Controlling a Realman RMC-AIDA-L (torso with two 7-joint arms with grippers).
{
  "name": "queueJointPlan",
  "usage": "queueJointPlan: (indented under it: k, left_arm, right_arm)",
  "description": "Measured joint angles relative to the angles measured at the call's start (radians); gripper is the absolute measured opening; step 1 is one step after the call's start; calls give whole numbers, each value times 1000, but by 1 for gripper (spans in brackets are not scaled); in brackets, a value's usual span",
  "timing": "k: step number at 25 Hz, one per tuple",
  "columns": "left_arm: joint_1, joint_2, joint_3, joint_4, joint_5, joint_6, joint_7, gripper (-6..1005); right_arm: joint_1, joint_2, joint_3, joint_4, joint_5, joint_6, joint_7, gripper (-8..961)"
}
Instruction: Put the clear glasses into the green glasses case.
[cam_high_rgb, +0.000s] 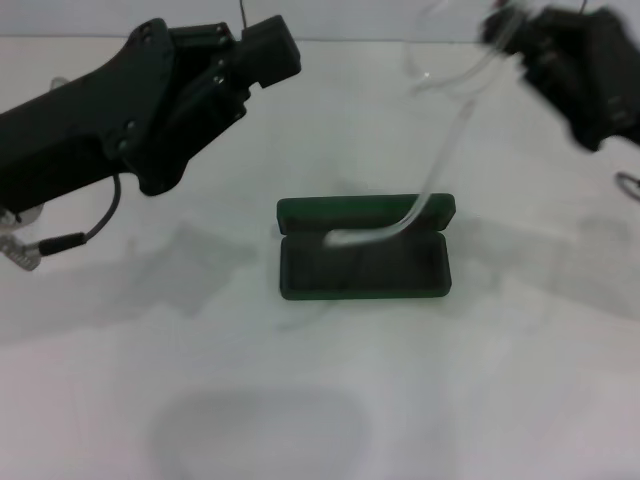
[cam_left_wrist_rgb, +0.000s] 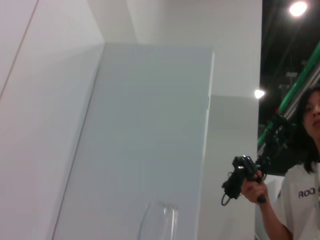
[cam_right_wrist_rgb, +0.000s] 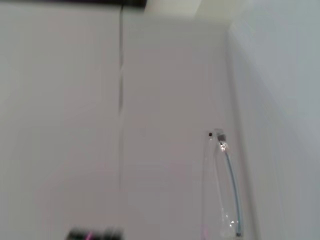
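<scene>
Head view: right gripper (cam_high_rgb: 500, 35), at one o'clock, pinches the glasses (cam_high_rgb: 440, 150) aloft, one temple tip dangling over the open case (cam_high_rgb: 365, 262); left gripper (cam_high_rgb: 265, 50) hovers at eleven, fingers unreadable.

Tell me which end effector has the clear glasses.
The right end effector, upper right, carries the transparent plastic clear glasses, one temple dangling over the open dark green glasses case. The left end effector is empty.

Exhibition or demo hall, with a robot work booth

A plain white table (cam_high_rgb: 120, 400) sits among bare white partition walls (cam_left_wrist_rgb: 150, 125); beyond them a dark, high ceiling carries spotlights (cam_left_wrist_rgb: 298, 8) and green trusses (cam_left_wrist_rgb: 295, 85), and a person (cam_left_wrist_rgb: 305, 165) in a lettered white T-shirt holds a black handheld controller (cam_left_wrist_rgb: 239, 180).
</scene>
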Motion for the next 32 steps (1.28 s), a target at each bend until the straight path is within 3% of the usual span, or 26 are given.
queueJointPlan:
  k: [8,12,18,32]
  left_arm:
    - [-1,-6,22,-2,87,36,10,40]
    - [-11,-8,102,-2,93,40,40,40]
    - [-18,-9,148,-6,86,40,48,40]
    - [-48,-13,175,-17,17,32,61,39]
  right_arm:
    - [-43,2,7,14,189,-82,11,46]
    - [-24,5,5,25,216,-86,20,47]
    - [16,6,-16,71,257,-77,16,47]
    - [92,5,-174,128,254,22,-45,48]
